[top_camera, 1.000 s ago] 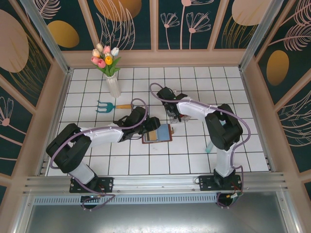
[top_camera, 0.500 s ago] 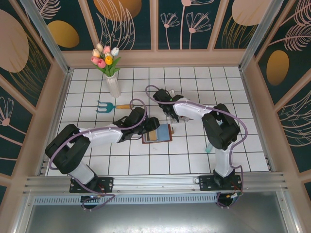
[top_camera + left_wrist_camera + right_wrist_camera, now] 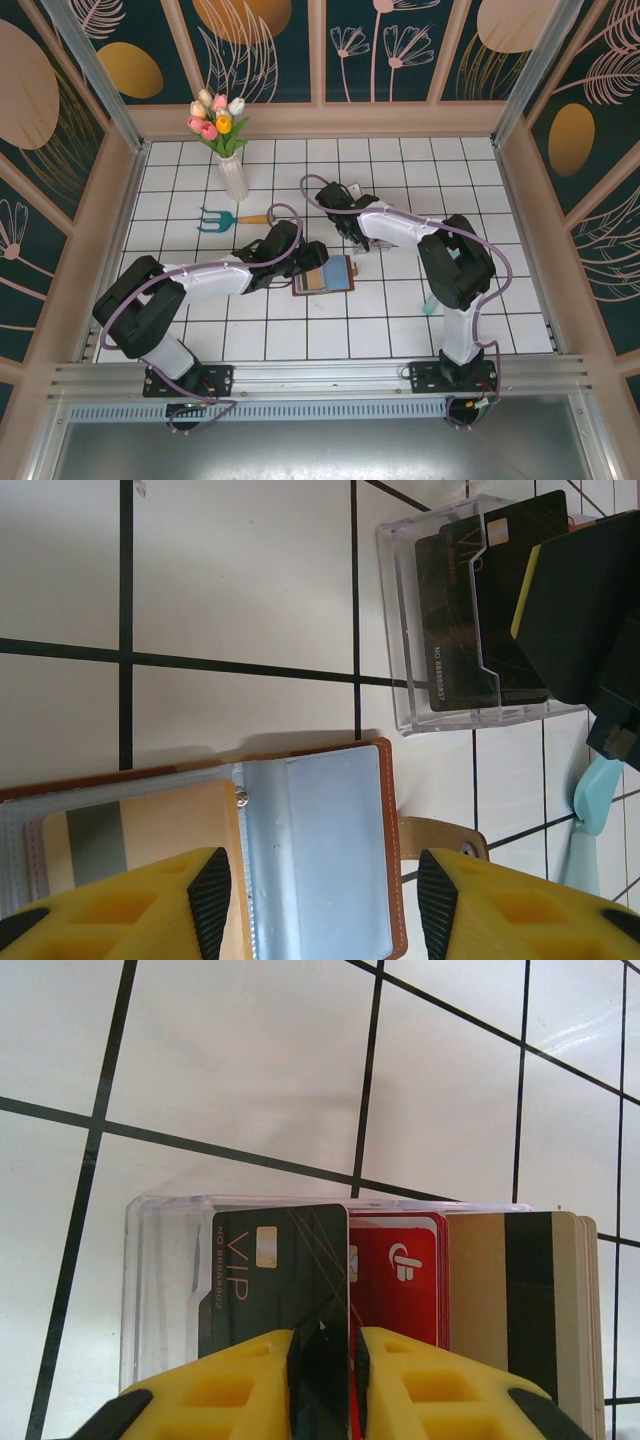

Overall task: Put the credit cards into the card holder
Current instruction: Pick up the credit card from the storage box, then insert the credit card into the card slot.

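Glossy black plastic card point(image 3: 280, 1270), lettered "VIP" in gold, is standing in the clear moulded rack point(image 3: 160, 1280) with the right gripper point(image 3: 325, 1345) closing around its edge; a red card point(image 3: 400, 1270) and a tan striped card point(image 3: 520, 1300) are sitting at its 3 o'clock. At the rack's 7 o'clock the brown leather folding wallet point(image 3: 300, 780) is lying open, a tan card point(image 3: 140, 830) tucked inside, the left gripper point(image 3: 320, 890) hovering released above.

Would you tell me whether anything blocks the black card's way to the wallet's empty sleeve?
Only bare tile lies between the clear rack and the card holder. The open left gripper, though, has fingertips either side of the empty sleeve and may crowd the black card the right gripper is closing on.
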Motion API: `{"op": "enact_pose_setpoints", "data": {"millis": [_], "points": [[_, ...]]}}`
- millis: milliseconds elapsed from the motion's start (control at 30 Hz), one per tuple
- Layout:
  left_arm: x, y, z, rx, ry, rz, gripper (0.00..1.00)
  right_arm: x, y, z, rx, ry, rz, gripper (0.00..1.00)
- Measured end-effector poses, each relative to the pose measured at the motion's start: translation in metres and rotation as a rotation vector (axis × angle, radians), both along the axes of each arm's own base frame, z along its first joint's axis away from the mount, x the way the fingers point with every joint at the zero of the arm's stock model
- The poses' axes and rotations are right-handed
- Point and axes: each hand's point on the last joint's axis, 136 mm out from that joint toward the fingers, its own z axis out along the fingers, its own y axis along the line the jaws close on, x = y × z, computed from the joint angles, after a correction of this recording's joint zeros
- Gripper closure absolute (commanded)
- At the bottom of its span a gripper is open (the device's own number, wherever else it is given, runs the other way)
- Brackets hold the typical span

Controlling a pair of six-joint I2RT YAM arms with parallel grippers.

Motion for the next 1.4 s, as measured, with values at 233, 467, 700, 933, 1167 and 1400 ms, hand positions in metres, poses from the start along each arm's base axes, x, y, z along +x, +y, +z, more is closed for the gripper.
{"op": "enact_pose_setpoints", "data": {"millis": [233, 467, 700, 933, 1167, 1400], "points": [[0.000, 0.000, 0.000, 0.000, 0.000, 0.000, 0.45, -0.001, 0.001, 0.006, 0.013, -0.008, 0.002, 0.90], [0.000, 0.000, 0.000, 0.000, 0.000, 0.001, 0.45, -0.006, 0.003, 0.024, 0.065, -0.012, 0.007, 0.96], [0.002, 0.002, 0.008, -0.005, -0.021, 0.012, 0.44, -0.017, 0.020, 0.062, 0.274, -0.024, 0.021, 1.00], [0.008, 0.016, 0.049, -0.203, -0.091, 0.041, 0.39, -0.044, 0.033, 0.128, 0.906, -0.046, 0.070, 1.00], [0.007, 0.004, 0.090, -0.442, -0.137, -0.008, 0.39, -0.066, 0.051, 0.129, 1.288, 0.085, 0.104, 1.00], [0.008, -0.007, 0.118, -0.570, -0.178, -0.047, 0.45, -0.079, 0.070, 0.145, 1.462, 0.160, 0.182, 1.00]]}}
